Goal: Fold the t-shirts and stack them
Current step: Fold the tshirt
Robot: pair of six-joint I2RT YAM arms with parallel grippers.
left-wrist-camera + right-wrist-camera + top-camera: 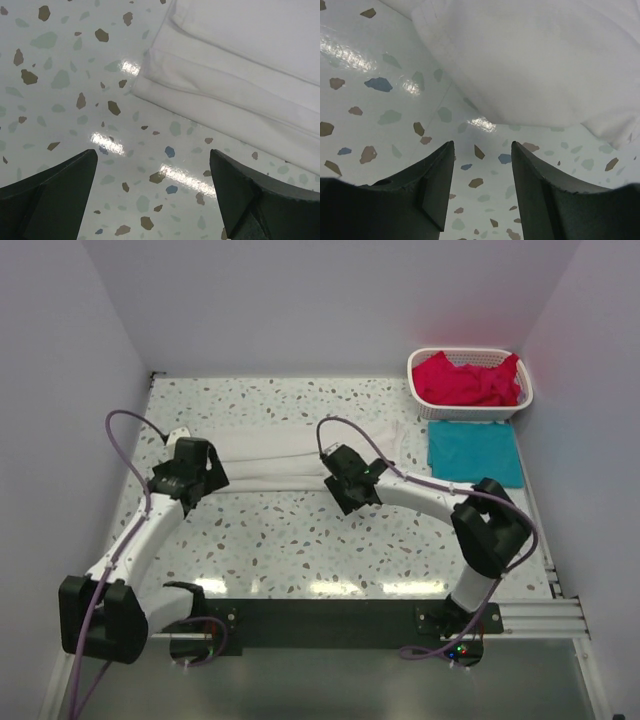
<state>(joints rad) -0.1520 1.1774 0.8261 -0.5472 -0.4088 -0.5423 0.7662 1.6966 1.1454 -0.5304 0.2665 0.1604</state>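
Note:
The white t-shirt (285, 455) lies folded into a long strip across the middle of the table. Its layered left end shows in the left wrist view (240, 75), its rounded edge in the right wrist view (535, 60). My left gripper (203, 483) is open and empty over bare table, just short of the strip's left end. My right gripper (342, 487) is open and empty at the strip's near edge. A folded teal t-shirt (474, 452) lies at the right. Red-pink t-shirts (465, 380) fill the basket.
The white lattice basket (470, 410) stands at the back right corner, just behind the teal shirt. Grey walls close in the table on three sides. A black rail (320, 622) runs along the near edge between the arm bases.

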